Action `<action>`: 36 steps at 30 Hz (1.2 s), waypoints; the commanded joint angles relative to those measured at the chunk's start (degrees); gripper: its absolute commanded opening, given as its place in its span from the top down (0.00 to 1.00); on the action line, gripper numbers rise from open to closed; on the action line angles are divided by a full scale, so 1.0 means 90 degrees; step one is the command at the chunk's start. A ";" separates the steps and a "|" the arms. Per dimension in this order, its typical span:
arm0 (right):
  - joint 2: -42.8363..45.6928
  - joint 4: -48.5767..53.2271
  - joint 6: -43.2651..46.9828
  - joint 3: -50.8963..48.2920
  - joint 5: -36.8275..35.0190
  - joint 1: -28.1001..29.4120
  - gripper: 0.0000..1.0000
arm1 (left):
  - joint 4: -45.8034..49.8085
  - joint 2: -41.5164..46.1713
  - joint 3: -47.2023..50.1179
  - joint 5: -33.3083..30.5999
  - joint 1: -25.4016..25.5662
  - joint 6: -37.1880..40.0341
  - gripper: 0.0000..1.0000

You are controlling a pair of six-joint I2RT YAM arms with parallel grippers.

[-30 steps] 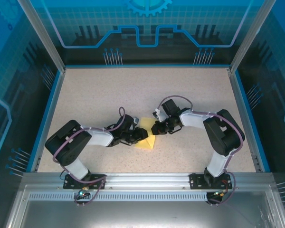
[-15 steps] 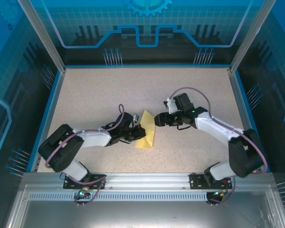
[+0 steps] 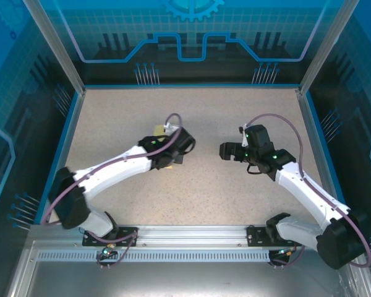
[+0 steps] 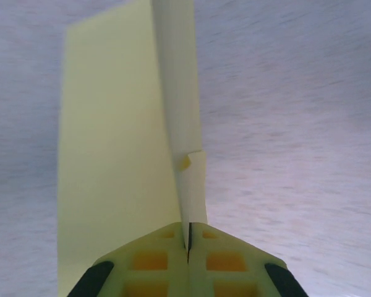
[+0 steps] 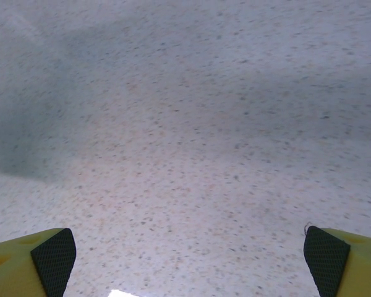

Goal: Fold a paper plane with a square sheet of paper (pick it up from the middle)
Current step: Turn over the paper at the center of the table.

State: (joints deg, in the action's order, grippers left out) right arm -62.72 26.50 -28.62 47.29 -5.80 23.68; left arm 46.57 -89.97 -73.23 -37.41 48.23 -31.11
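Left pincer (image 4: pixel 188 240) tight on plain yellow paper plane (image 4: pixel 111 154), right pincer (image 5: pixel 190 255) agape

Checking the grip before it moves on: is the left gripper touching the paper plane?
Touching. The left wrist view shows the left gripper shut on the paper plane, pinching its centre fold.

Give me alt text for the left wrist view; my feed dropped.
The left fingers are shut on a raised fold of the yellow paper, with a flat panel spreading to the fold's left. The blurred speckled table lies behind.
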 commanded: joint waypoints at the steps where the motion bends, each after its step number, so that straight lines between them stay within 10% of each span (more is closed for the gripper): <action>1: 0.0173 0.0280 -0.0221 -0.0090 -0.0549 -0.0193 0.01 | 0.1896 -0.1360 -0.0520 -0.2352 0.0287 -0.0214 0.97; 11: 0.0191 0.0708 -0.0181 0.0095 -0.0503 -0.0441 0.01 | 0.1622 -0.3554 -0.1197 -0.2621 0.0952 -0.0557 0.98; 23: -0.0042 0.0693 -0.0235 0.0099 -0.0136 -0.0524 0.01 | 0.0380 -0.3860 -0.0859 -0.1011 0.1262 -0.0308 0.93; 36: -0.0266 0.0469 -0.0648 0.0176 0.0277 -0.0579 0.01 | -0.0857 -0.1617 -0.0225 0.1563 0.1360 -0.0473 0.43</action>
State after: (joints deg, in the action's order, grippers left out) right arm -63.68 31.42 -33.21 47.22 -5.48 19.70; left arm 43.88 -111.02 -77.21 -32.38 60.01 -34.33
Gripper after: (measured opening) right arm 0.992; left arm 0.565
